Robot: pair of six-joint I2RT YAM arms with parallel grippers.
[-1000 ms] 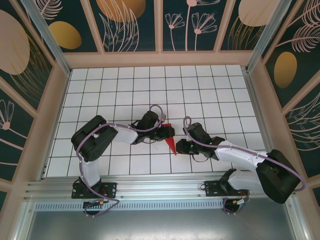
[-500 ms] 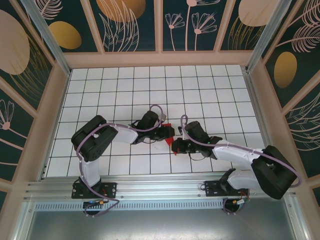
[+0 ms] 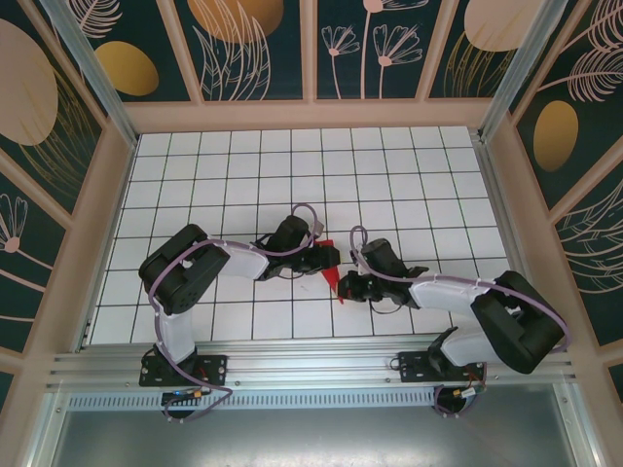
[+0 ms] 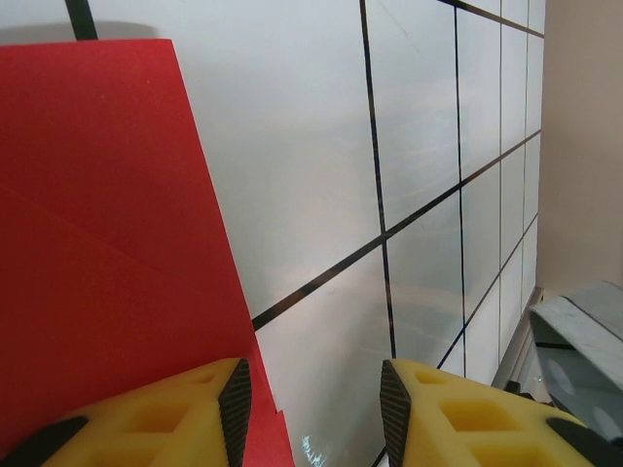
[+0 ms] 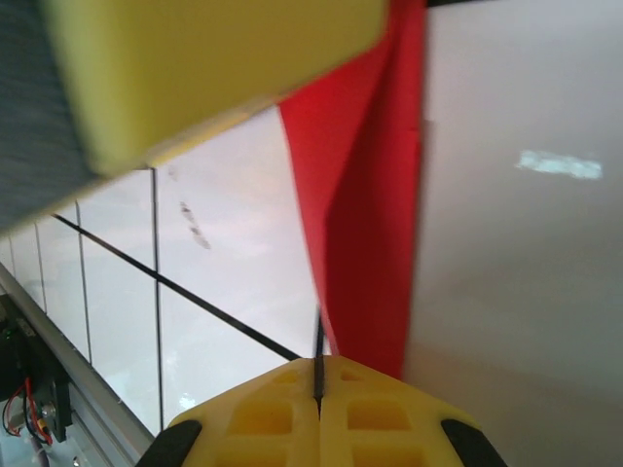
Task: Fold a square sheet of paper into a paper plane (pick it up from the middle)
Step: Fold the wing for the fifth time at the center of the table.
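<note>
Your left end effector [image 4: 311,401] stands open, one finger [image 4: 165,413] over the folded red paper [image 4: 107,243]. Your right end effector [image 5: 318,377] is closed, apparently pinching its narrow end.

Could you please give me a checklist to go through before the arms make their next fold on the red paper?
1. Jaws of the right gripper shut: ok.
2. The red paper wedge pinched between them: cannot tell; it reaches their tips.
3. Jaws of the left gripper open: ok.
4. Left gripper off the paper: not ok; one finger sits over it.
5. Paper flat on the table: cannot tell.
</note>
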